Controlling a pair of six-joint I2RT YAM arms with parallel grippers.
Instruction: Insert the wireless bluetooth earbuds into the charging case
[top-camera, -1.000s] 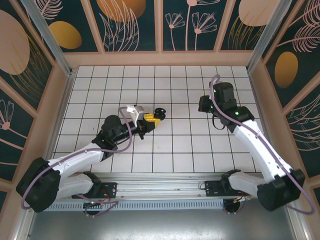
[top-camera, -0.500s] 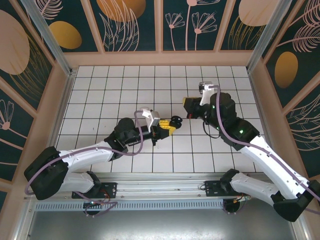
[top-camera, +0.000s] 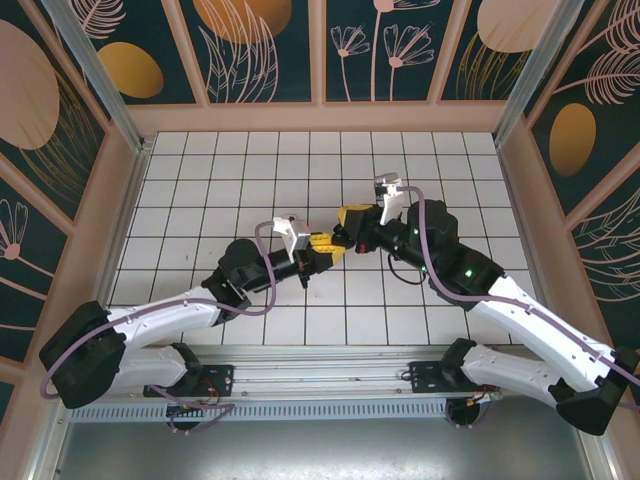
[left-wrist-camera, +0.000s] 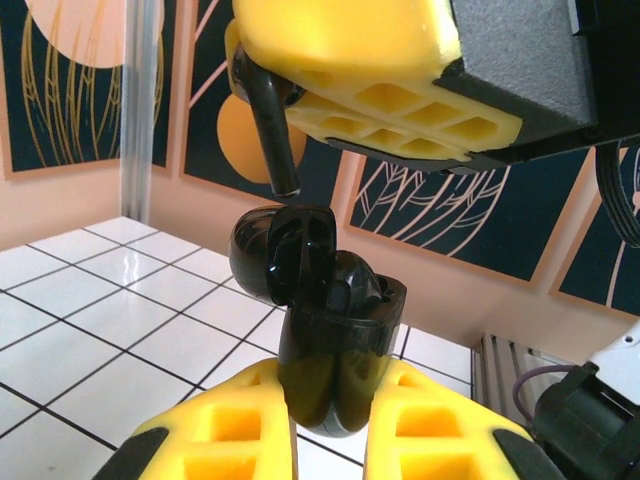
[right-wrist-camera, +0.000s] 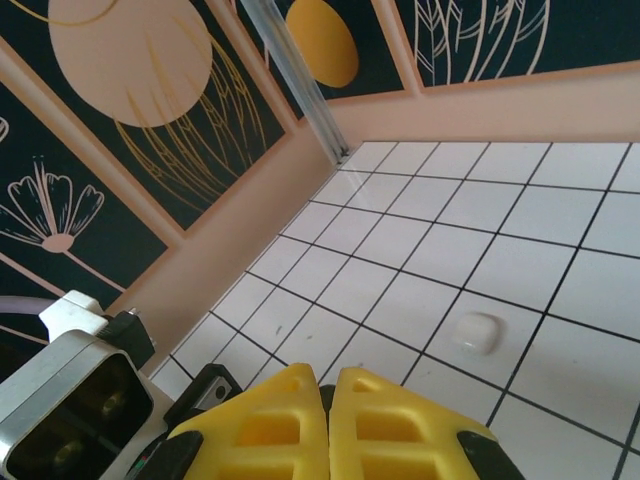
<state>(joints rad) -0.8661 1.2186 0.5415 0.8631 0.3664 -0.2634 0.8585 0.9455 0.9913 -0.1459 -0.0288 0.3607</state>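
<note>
Black charging case (left-wrist-camera: 335, 345), lid flipped open, sits clamped upright between the yellow fingers of the left gripper (left-wrist-camera: 330, 440). Directly above it, the right gripper (right-wrist-camera: 324, 390) pinches an earbud (left-wrist-camera: 272, 130), whose stem points down and ends just over the raised lid.

We look down from above and behind over the whole tiled floor (top-camera: 250, 160). Left wrist cam sits tight behind the left gripper (left-wrist-camera: 332, 420), facing level at the walls (left-wrist-camera: 80, 90); right wrist cam, behind the right gripper (right-wrist-camera: 325, 385), tilts down toward the back-left corner (right-wrist-camera: 338, 152). Tiles shared.
</note>
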